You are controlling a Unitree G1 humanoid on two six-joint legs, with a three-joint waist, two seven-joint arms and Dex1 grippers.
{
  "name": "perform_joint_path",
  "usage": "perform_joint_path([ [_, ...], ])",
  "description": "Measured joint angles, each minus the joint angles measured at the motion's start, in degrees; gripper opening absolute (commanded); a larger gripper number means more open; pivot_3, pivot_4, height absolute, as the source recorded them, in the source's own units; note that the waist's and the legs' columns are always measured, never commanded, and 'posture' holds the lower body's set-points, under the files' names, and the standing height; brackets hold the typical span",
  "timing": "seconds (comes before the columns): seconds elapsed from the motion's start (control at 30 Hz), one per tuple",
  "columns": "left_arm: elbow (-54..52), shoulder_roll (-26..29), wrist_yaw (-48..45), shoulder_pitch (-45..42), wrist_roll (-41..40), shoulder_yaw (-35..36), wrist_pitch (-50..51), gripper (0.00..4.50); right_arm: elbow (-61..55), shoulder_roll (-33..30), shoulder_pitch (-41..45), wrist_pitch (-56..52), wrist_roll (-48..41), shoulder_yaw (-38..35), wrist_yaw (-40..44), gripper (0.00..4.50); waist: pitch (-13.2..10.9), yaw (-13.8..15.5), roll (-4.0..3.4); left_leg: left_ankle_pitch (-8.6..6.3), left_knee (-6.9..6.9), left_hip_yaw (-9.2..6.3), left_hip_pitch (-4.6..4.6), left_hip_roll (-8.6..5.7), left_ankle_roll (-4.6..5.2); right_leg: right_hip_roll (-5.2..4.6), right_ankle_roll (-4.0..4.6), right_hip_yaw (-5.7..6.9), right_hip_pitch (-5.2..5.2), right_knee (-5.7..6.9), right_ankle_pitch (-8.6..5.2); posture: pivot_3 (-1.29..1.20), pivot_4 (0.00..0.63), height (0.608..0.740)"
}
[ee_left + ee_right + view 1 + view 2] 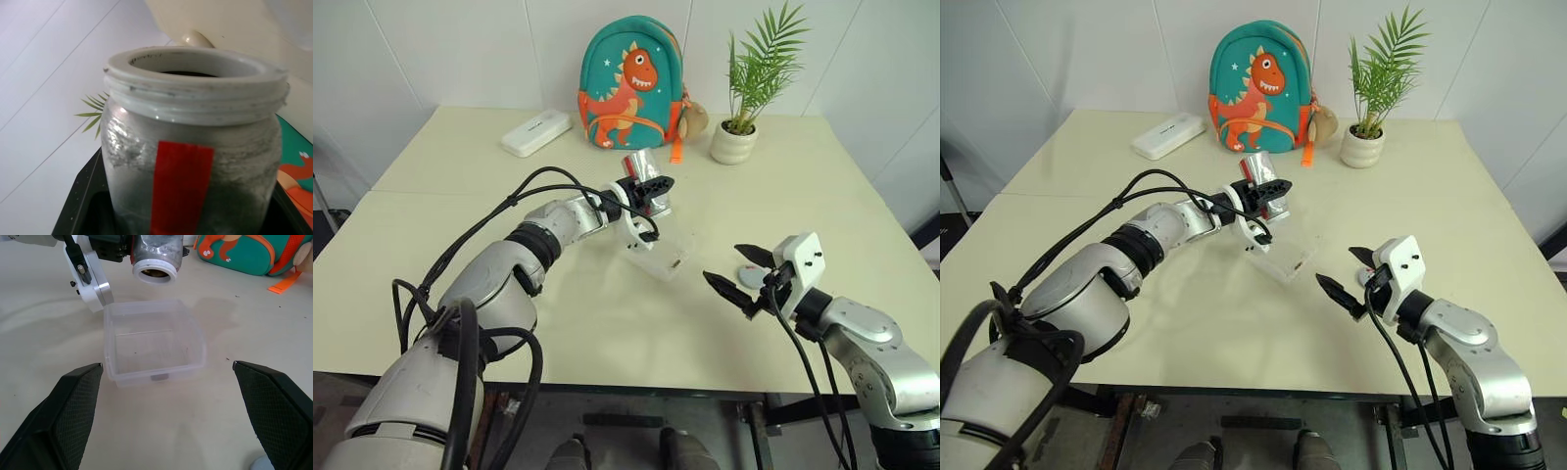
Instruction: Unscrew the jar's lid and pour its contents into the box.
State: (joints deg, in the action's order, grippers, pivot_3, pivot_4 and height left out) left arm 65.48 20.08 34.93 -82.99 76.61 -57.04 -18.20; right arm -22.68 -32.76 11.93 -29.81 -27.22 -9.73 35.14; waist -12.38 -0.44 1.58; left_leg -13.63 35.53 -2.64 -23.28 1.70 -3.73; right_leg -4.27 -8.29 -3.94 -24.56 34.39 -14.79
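Jar (155, 255) — lid off, tipped mouth-first just above the box's (152, 340) far rim, clamped in the left end effector (641, 191). Risk: mouth sits near the rim, so bits could drop outside onto the counter (607, 323). Right end effector (739, 274) spread wide, empty — lid (751, 278) on counter beside it.

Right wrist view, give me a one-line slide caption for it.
Left end effector tips the open jar over the clear box, framed by the right end effector's open fingers.

The jar (195, 161) looks crinkled, foil-like silver; the box (154, 340) is smooth clear plastic.
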Motion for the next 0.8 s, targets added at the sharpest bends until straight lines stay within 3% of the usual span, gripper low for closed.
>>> perform_joint_path([
  [0.37,-2.2,2.9,-6.5,0.0,-3.2,1.9,-5.4,2.0,0.1,1.0,0.1,1.1,0.1,0.2,-0.1,4.48,0.0,0.4,0.0,0.01,0.03,0.0,0.0,0.0,-0.01,0.0,0.0,0.0,0.0,0.06,0.0,0.0,0.15,0.74],
  [0.5,-1.8,3.6,-17.7,0.3,-16.0,11.7,-12.2,2.0,0.2,1.5,0.2,1.2,0.2,0.4,-0.1,4.48,0.0,0.3,-0.01,0.01,0.07,0.01,0.02,0.0,-0.01,0.0,0.01,0.0,0.0,0.12,0.0,0.0,0.15,0.74],
  [0.6,-0.8,3.7,-34.2,3.2,-32.8,24.3,-15.3,2.0,0.3,1.5,0.2,1.2,0.3,0.4,-0.1,4.48,0.0,0.2,-0.05,0.02,0.11,0.04,0.08,0.01,-0.01,-0.01,0.03,-0.01,0.01,0.26,-0.01,0.0,0.15,0.74],
  [0.8,0.7,3.1,-59.9,8.7,-60.6,47.5,0.6,2.0,1.5,1.5,0.8,2.6,1.0,0.5,0.4,4.48,0.0,0.0,-0.05,0.03,0.52,0.02,0.08,0.01,0.03,0.0,0.04,-0.02,0.04,0.64,0.0,0.0,0.15,0.74],
])
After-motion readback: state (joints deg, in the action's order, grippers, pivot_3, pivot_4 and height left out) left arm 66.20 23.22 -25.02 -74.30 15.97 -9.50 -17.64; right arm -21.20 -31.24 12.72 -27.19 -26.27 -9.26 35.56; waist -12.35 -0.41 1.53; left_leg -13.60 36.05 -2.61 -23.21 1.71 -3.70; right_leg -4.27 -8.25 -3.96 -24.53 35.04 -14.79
